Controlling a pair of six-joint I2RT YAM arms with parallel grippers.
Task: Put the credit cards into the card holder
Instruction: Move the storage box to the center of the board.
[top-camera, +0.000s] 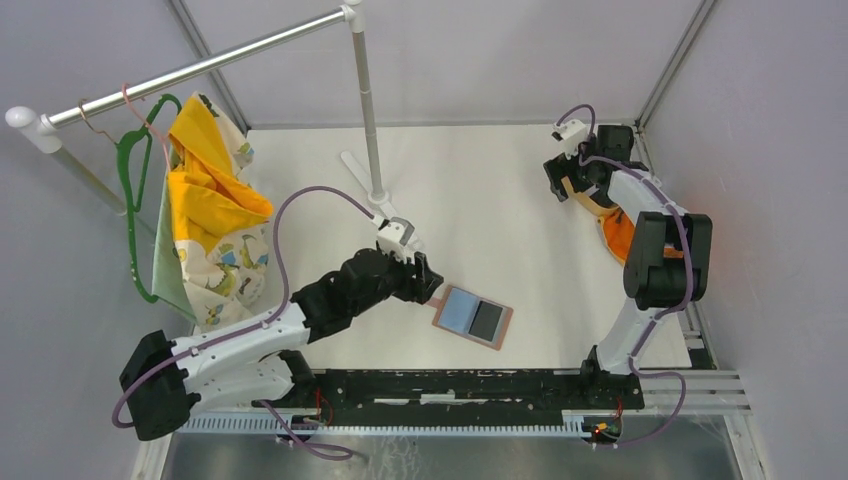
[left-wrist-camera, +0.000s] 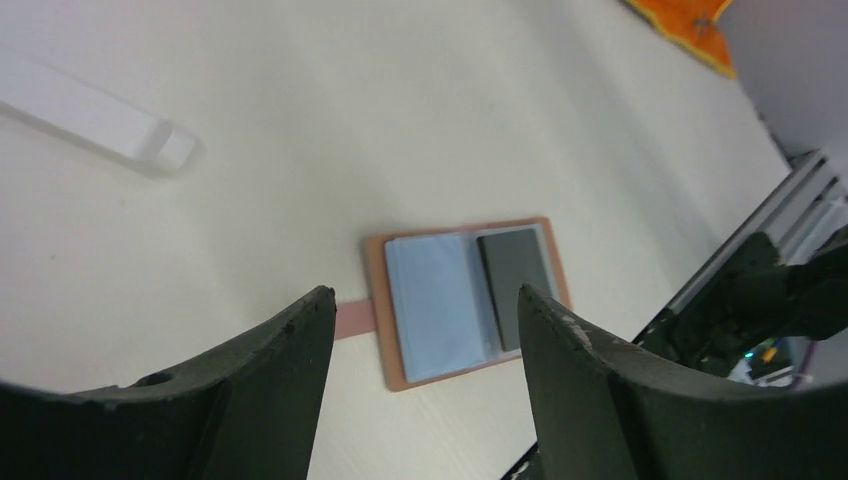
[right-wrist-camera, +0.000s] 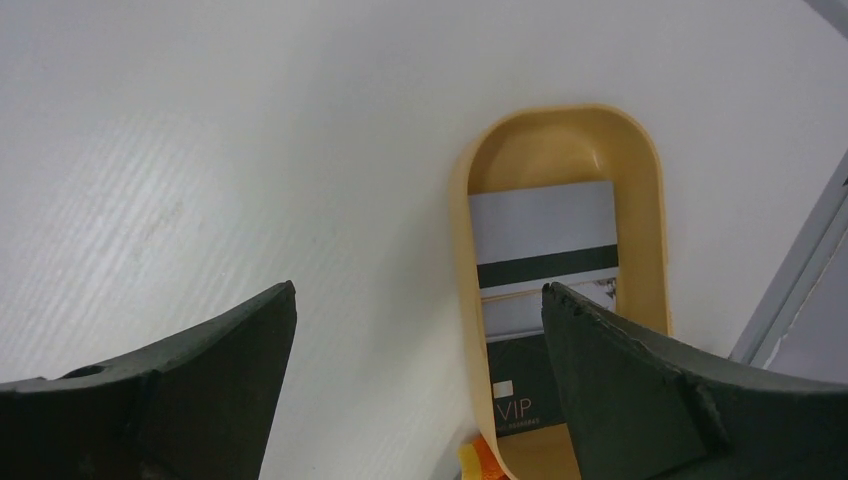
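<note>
Card holder (top-camera: 473, 317) open flat on desk (top-camera: 480, 200); blue card (top-camera: 461, 311) and dark card (top-camera: 487, 320) showing inside. Left pincer (top-camera: 432, 282) just beside its left end

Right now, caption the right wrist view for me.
Open right end effector above tan tray holding white striped card and black VIP card.

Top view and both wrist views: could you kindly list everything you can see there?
card holder: one, reddish-brown, open flat on the table's near middle.
cards: at least two, white with a dark stripe and black, in the tray.
tray: one, tan, far right.
clothes rail: one, white, far left.
hangers: three, green, pink and brown, on the rail.
cloth: yellow and patterned, hanging from the rail.
orange item: one, beside the tray.
table: one, white.
left arm: black and white, jaws open by the card holder.
right arm: jaws open above the tray.
</note>
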